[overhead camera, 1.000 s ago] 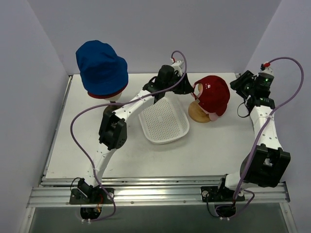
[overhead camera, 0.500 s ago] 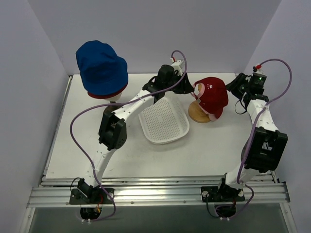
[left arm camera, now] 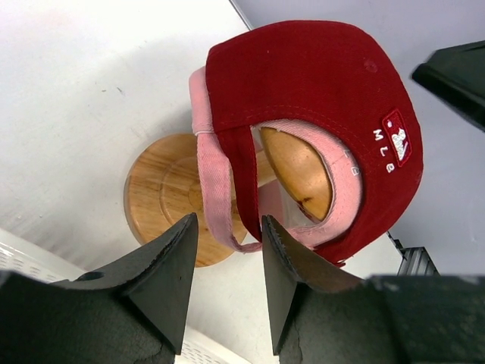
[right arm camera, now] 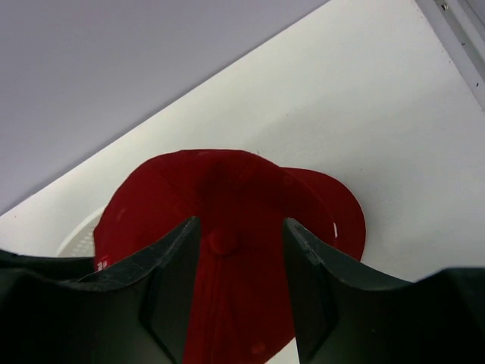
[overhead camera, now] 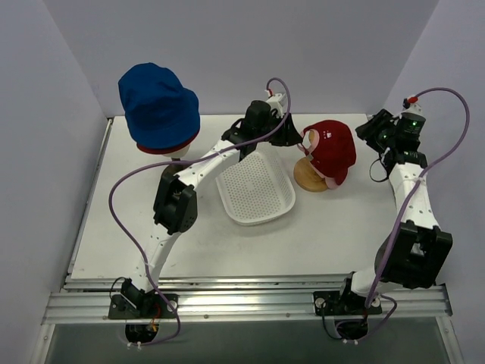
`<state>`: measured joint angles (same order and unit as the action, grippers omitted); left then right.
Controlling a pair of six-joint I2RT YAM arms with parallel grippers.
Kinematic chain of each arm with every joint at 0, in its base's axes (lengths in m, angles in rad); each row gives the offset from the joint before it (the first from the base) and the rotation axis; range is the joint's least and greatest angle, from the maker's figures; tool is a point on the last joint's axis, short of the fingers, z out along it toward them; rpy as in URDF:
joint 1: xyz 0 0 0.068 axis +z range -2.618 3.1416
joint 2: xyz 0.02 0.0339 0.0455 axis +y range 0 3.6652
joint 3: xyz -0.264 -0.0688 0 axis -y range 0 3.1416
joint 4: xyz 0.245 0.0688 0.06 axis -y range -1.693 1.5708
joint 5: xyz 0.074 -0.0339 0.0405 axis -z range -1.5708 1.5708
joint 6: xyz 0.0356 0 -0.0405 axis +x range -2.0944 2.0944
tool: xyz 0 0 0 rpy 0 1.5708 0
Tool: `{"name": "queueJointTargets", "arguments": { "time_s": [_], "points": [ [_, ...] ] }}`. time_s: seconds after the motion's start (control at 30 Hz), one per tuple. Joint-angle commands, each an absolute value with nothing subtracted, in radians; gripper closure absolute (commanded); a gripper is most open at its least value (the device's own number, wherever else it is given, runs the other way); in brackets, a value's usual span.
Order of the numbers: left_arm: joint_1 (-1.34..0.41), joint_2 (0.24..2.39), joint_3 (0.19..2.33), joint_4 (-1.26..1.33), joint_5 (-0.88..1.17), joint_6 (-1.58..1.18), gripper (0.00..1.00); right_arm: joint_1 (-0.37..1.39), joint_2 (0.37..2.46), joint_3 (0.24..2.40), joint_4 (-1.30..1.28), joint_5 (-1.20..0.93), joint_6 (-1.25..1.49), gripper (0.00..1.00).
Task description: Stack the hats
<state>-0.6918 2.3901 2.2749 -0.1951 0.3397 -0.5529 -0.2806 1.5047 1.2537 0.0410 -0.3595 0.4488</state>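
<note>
Resting on a round wooden stand: a red fabric peaked cap.
Top view: left hand just beside it, right hand near; far left, a blue fabric hat tops a dark red one. Left wrist: hand open, empty; pink peaked cap under the red. Right wrist: hand open, empty, facing the crown.

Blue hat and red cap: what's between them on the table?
In the top view, the left arm stretches across between the blue hat and red cap, the white basket just nearer.
</note>
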Motion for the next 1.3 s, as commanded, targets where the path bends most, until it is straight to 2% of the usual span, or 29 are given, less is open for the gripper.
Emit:
{"name": "queueJointTargets", "arguments": {
  "time_s": [0.0, 0.2, 0.37, 0.47, 0.5, 0.6, 0.63, 0.77, 0.87, 0.9, 1.07, 1.27],
  "points": [
    [-0.686, 2.321, 2.303, -0.147, 0.368, -0.537, 0.52, -0.282, 1.385, 1.214, 0.049, -0.363, 0.454, 0.57],
    [-0.689, 2.327, 2.299, -0.117, 0.416, -0.549, 0.51, -0.276, 1.292, 1.108, 0.113, -0.432, 0.443, 0.58],
    [-0.69, 2.325, 2.292, -0.101, 0.423, -0.557, 0.53, -0.272, 1.305, 1.071, 0.106, -0.459, 0.393, 0.6],
    [-0.689, 2.333, 2.304, -0.104, 0.426, -0.555, 0.61, -0.268, 1.336, 1.066, 0.106, -0.479, 0.379, 0.62],
    [-0.69, 2.335, 2.309, -0.104, 0.428, -0.557, 0.61, -0.264, 1.341, 1.063, 0.11, -0.483, 0.376, 0.62],
    [-0.689, 2.344, 2.322, -0.107, 0.433, -0.561, 0.74, -0.227, 1.341, 1.057, 0.118, -0.463, 0.367, 0.63],
    [-0.689, 2.347, 2.325, -0.109, 0.433, -0.563, 0.81, -0.218, 1.342, 1.057, 0.117, -0.456, 0.365, 0.64],
    [-0.689, 2.35, 2.333, -0.11, 0.428, -0.568, 0.9, -0.195, 1.35, 1.057, 0.121, -0.437, 0.365, 0.66],
    [-0.689, 2.352, 2.344, -0.118, 0.426, -0.566, 0.96, -0.193, 1.345, 1.049, 0.123, -0.416, 0.365, 0.72],
    [-0.689, 2.352, 2.345, -0.12, 0.425, -0.568, 0.96, -0.193, 1.344, 1.045, 0.123, -0.413, 0.367, 0.76],
    [-0.69, 2.349, 2.344, -0.12, 0.423, -0.568, 0.96, -0.19, 1.341, 1.043, 0.118, -0.393, 0.368, 0.83],
    [-0.689, 2.322, 2.297, -0.101, 0.419, -0.563, 0.74, -0.178, 1.347, 1.042, 0.12, -0.371, 0.373, 0.94]
  ]
}}
